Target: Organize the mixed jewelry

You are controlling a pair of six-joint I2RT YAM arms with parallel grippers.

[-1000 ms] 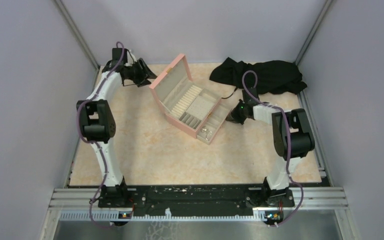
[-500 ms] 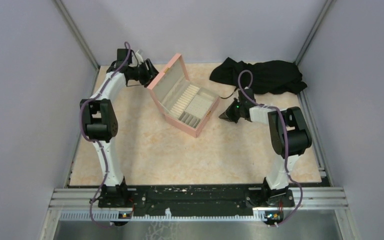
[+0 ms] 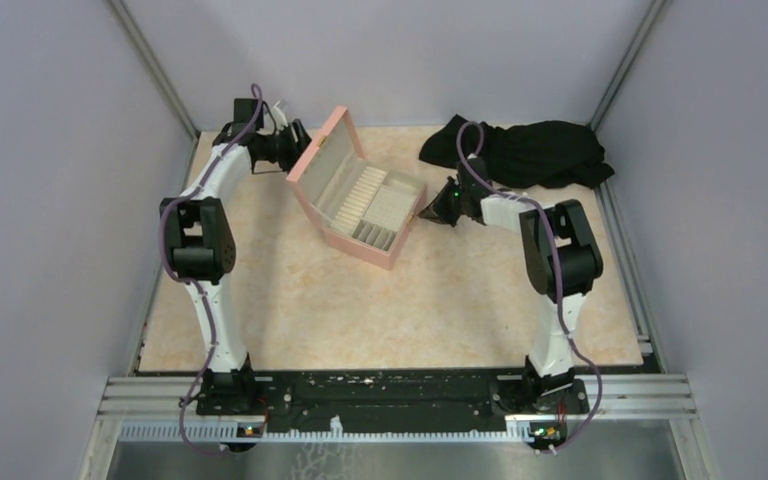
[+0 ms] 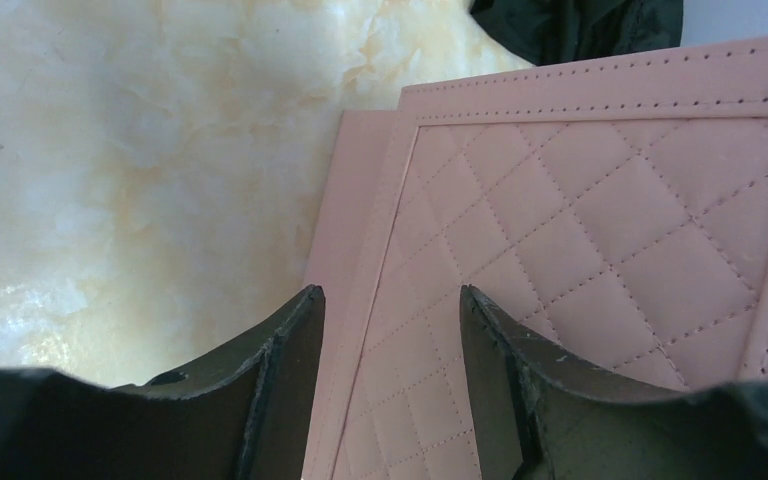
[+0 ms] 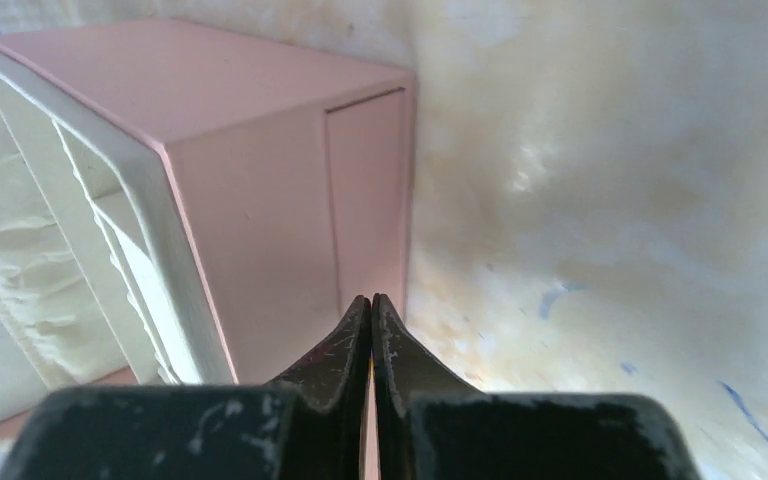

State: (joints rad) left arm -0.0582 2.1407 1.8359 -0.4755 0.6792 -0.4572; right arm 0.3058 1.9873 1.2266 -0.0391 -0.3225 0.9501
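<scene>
The pink box [image 3: 380,248] with cream lining [image 3: 370,200] stands open at the table's back middle, its lid [image 3: 322,160] raised and its drawer front [image 5: 365,190] flush with the side. No jewelry pieces show in any view. My left gripper [image 3: 295,148] is open behind the lid; in the left wrist view its fingers [image 4: 390,292] straddle the edge of the quilted lid back [image 4: 580,200]. My right gripper [image 3: 425,212] is shut, its tips [image 5: 371,298] at the box's lower right side by the drawer front.
A black cloth [image 3: 530,152] lies heaped at the back right corner, and also shows at the top of the left wrist view [image 4: 570,20]. Grey walls and metal rails enclose the marbled table [image 3: 360,310].
The drawer that stood pulled out is now pushed in. My right gripper has moved left and back against the box. The box has slid and turned leftward; the left gripper has closed in on the lid.
</scene>
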